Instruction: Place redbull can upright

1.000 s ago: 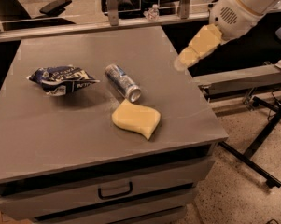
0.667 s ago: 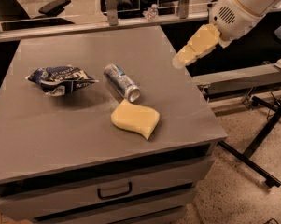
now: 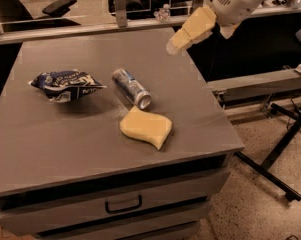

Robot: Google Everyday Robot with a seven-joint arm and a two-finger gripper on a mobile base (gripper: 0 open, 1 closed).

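The redbull can (image 3: 131, 88), slim and silver-and-blue, lies on its side near the middle of the grey table (image 3: 65, 144), one shiny end facing the front right. It touches or nearly touches the yellow sponge (image 3: 146, 127) in front of it. My gripper (image 3: 174, 47) hangs over the table's back right edge, above and to the right of the can, well apart from it. Its cream-coloured fingers point down and left and hold nothing that I can see.
A dark blue snack bag (image 3: 65, 84) lies left of the can. The table has drawers with a handle (image 3: 123, 204) in front. A rail with posts (image 3: 119, 4) runs behind the table. Black stand legs (image 3: 280, 154) and a low bench (image 3: 265, 81) are on the right.
My gripper has moved up and to the left, toward the table's back right edge. The can, sponge and bag have not moved.
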